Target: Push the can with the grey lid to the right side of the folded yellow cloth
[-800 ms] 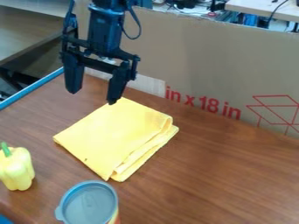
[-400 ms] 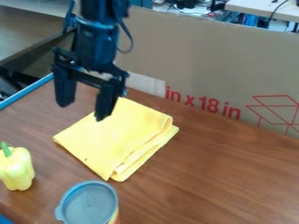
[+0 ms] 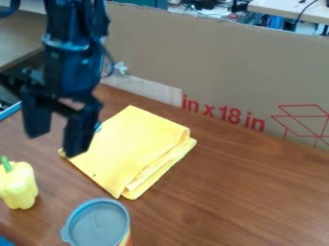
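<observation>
Camera view: a slanted look down on a brown wooden desk [image 3: 237, 197].
Arm: black robot arm [image 3: 74, 62], coming in from the top edge at the upper left of the frame and hanging downward.
Tool: black, two-fingered [image 3: 56, 145], left of centre in the frame; its fingers stand wide apart with nothing between them, so it is open and empty.
Nearest to the tool: yellow cloth [image 3: 132, 149]; one finger overlaps the cloth's left side in the view, and whether they touch I cannot tell.
Cloth: left of centre in the frame, folded, lying flat on the desk, with a corner pointing to the top and loose layers showing along its lower right edge; a small dark speck sits near its lower left edge.
Pepper: yellow pepper [image 3: 19, 187] with a green stem [image 3: 6, 164], upright at the left edge of the frame, below the tool and apart from the cloth.
Container: round, with a grey lid [image 3: 97, 223], at the bottom edge, just below the cloth, partly cut off.
Lower left corner: part of a blue object [image 3: 5, 241].
Behind: cardboard panel [image 3: 212, 62] with red print, standing along the desk's far side.
</observation>
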